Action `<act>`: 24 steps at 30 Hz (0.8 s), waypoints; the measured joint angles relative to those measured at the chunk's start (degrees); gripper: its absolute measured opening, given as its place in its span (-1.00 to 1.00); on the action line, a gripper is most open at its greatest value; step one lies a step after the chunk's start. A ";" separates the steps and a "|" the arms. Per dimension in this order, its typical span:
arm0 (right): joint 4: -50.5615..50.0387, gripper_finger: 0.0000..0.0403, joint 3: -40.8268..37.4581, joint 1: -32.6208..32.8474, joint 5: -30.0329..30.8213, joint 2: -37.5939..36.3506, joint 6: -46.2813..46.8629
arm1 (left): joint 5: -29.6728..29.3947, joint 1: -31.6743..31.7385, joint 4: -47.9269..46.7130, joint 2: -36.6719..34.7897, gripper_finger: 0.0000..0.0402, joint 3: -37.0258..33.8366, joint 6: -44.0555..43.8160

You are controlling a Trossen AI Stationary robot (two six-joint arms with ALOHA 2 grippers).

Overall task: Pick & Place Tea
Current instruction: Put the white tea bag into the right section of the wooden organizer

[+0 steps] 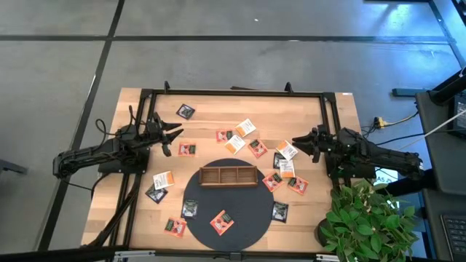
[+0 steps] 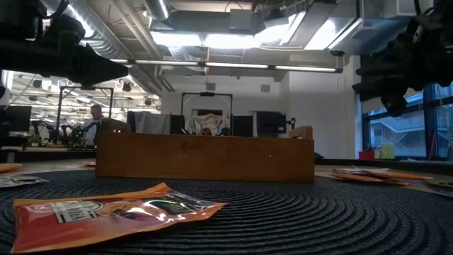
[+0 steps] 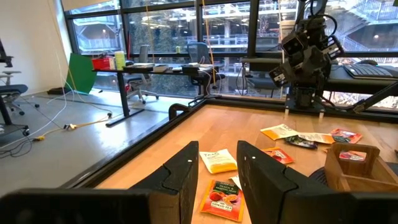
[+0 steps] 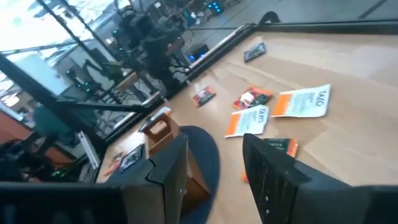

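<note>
High view: the wooden tabletop (image 1: 218, 109) carries a round dark mat (image 1: 240, 215) with the three-compartment tray (image 1: 228, 176), empty. Tea sachets (image 1: 188, 150) lie scattered around it. Left tool (image 1: 173, 138) hovers spread beside one orange sachet; right tool (image 1: 300, 147), likewise spread and empty, hangs just beside a white sachet (image 1: 287, 151).

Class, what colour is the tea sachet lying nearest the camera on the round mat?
Orange-red sachet; low view.
</note>
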 joint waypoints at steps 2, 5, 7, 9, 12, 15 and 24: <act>0.32 -0.22 0.00 0.00 2.01 0.98 -2.65 | 0.00 0.00 0.00 0.00 -0.47 0.00 0.00; 2.53 -0.22 0.00 0.00 6.22 3.56 -5.73 | 0.00 0.00 0.00 0.00 -0.47 0.00 0.00; 3.74 -0.22 0.06 0.00 7.59 5.94 -6.89 | 0.00 0.00 0.00 0.00 -0.47 0.00 0.00; 3.40 -0.22 0.57 0.00 8.30 8.88 -7.09 | 0.00 0.00 0.00 0.00 -0.47 0.00 -0.02; 3.11 -0.22 2.17 -0.02 8.41 14.17 -7.06 | 0.00 0.00 0.00 0.00 -0.47 0.00 -0.01; 1.58 -0.22 4.69 -0.35 8.79 20.08 -5.31 | 0.00 0.00 0.00 0.00 -0.47 0.00 -0.18; -16.89 -0.22 15.75 -2.16 14.95 36.28 8.35 | 0.02 0.00 0.00 0.00 -0.47 0.00 -9.03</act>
